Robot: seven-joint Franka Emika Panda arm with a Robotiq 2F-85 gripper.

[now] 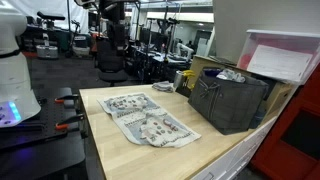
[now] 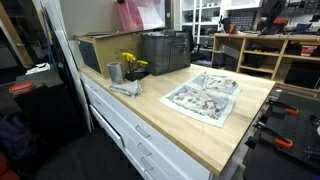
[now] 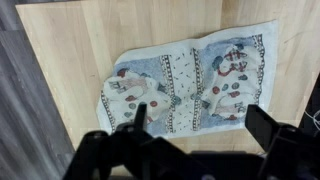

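Observation:
A patterned cloth (image 3: 185, 85) with blue, red and grey prints lies spread on the light wooden table (image 3: 80, 50); its left end looks folded over on itself. My gripper (image 3: 200, 125) hangs well above it, open, with nothing between the two dark fingers (image 3: 266, 126). The near edge of the cloth shows in the gap between them. Both exterior views show the cloth (image 1: 145, 118) (image 2: 205, 95) lying flat near the middle of the table (image 1: 120, 150) (image 2: 180, 130). The gripper appears at the top of the first exterior view.
A dark crate (image 1: 230, 100) (image 2: 165, 50) stands at one end of the table, with a clear box (image 1: 285, 55) of pink things behind it. Beside the crate are a metal cup (image 2: 114, 72), yellow-handled tools (image 2: 132, 64) and a crumpled grey rag (image 2: 125, 88). Clamps (image 1: 65, 100) grip the black table beside the wooden one.

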